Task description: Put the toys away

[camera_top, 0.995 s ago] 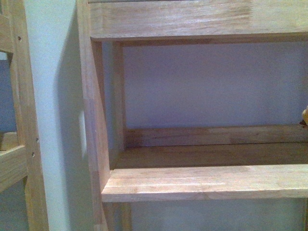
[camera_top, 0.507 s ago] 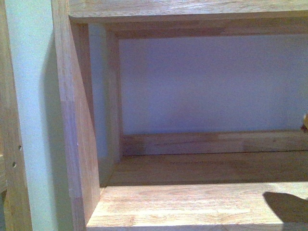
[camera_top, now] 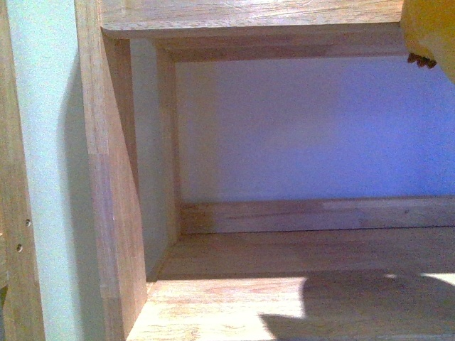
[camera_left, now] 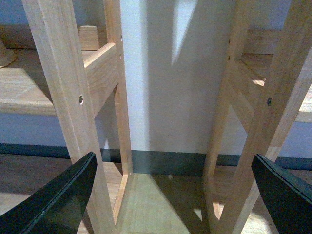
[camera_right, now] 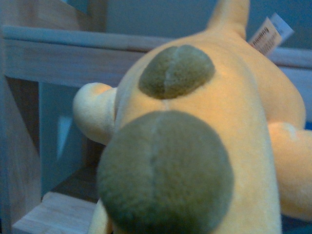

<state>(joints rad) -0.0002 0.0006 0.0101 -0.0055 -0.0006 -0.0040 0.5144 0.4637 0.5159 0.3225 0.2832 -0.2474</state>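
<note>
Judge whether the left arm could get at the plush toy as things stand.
Probably not directly. The left gripper, open, faces the gap between two wooden frames near the floor; the plush toy is close before the right wrist camera.

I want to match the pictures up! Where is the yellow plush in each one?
Front view: the plush peeks in at the top right corner.
Left wrist view: not in it.
Right wrist view: the plush is close up and fills most of the picture.
Shared landmark: the wooden shelf shows in all three.
</note>
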